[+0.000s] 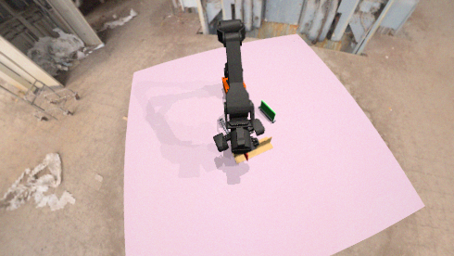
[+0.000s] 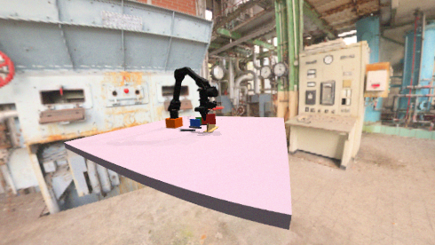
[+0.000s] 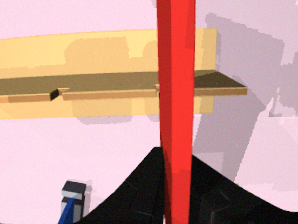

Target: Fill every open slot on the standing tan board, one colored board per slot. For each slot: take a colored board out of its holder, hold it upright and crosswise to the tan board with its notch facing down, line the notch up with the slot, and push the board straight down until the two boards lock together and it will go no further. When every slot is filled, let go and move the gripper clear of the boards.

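Got claw (image 1: 242, 147) (image 2: 204, 114) (image 3: 166, 155) clamped on red board (image 1: 246, 157) (image 2: 210, 118) (image 3: 176, 75), fingers pinched either side of it. Holding red board upright, crosswise to standing tan board (image 1: 260, 148) (image 2: 212, 129) (image 3: 115, 82). Can't see the notch, so can't confirm facing or exact line-up. Looks to be over the slot near the tan board's right end in wrist view, partly covering it; would call this the align-and-lower step, not seated.

Next: check notch against near slot (image 3: 158, 90), trim sideways if off, then push straight down until it locks and goes no further. Don't open early. Watch for landing on the slot's lip: could tip the tan board or twist red in the fingers. Should keep it square all the way down.

See other slot (image 3: 54, 94) open, further left in wrist view. Have blue board (image 2: 194, 122) (image 3: 66, 212) and green board (image 1: 267, 110) standing in their holders, untouched by the fingers. Fetch one for that slot after red locks, then let go and back clear once every slot is filled.
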Available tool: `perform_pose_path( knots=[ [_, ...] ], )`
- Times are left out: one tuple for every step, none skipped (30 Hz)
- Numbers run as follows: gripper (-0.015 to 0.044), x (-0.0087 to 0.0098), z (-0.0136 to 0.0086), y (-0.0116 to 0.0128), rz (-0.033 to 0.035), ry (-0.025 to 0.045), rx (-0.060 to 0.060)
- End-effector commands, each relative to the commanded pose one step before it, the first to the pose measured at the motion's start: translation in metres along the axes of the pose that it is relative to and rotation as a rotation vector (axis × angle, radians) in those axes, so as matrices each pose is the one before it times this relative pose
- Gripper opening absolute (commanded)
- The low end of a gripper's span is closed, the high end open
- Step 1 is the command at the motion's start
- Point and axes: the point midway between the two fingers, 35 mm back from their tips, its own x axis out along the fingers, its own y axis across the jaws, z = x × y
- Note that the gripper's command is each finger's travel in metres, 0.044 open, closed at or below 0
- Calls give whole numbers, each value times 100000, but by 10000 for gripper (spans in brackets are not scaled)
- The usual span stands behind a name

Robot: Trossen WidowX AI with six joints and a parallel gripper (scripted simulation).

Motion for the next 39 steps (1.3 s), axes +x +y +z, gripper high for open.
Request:
perform_pose_path(
  knots=[
    [0,37,-132,61,39,657,-1058],
    [0,-3,25,11,1,-2,-35],
    [0,3,36,17,1,-3,22],
    [0,8,32,20,2,-3,121],
    [0,20,16,22,2,-1,218],
    [0,11,9,13,1,-1,126],
    [0,19,-17,12,1,1,222],
    [0,31,-29,9,1,2,360],
    [0,39,-41,6,0,3,442],
    [0,18,-20,3,0,2,211],
    [0,0,0,0,0,0,0],
    [0,1,-23,-2,0,2,226],
    [0,1,-16,-2,0,1,158],
    [0,0,-7,-1,0,1,68],
    [0,0,0,0,0,0,0],
    [0,-1,-15,-6,-1,1,210],
    [0,-1,-15,-6,-1,1,210],
    [0,0,-9,-9,-1,1,231],
    [0,0,-5,-5,0,0,131],
    [0,0,0,0,0,0,0],
    [0,13,4,-1,0,0,0],
    [0,15,16,-9,-1,-1,-164],
    [0,30,26,-14,-1,-2,-231],
    [0,49,37,-21,-2,-3,-338],
    [0,60,32,-20,-1,-2,-365],
    [0,39,5,-5,0,0,-100],
    [0,42,3,-2,0,0,-24],
    [0,54,5,-2,0,0,-8],
    [0,58,5,-2,0,0,-3],
    [0,54,2,-1,0,0,-1],
    [0,48,1,0,0,0,0],
    [0,44,0,0,0,0,0],
    [0,41,-1,0,0,0,0],
    [0,39,-1,0,0,0,0],
    [0,39,0,0,0,0,0],
    [0,39,0,0,0,0,0],
    [0,39,0,0,0,0,0],
    [0,39,0,0,0,0,0],
    [0,30,0,0,0,0,0]
  ],
)
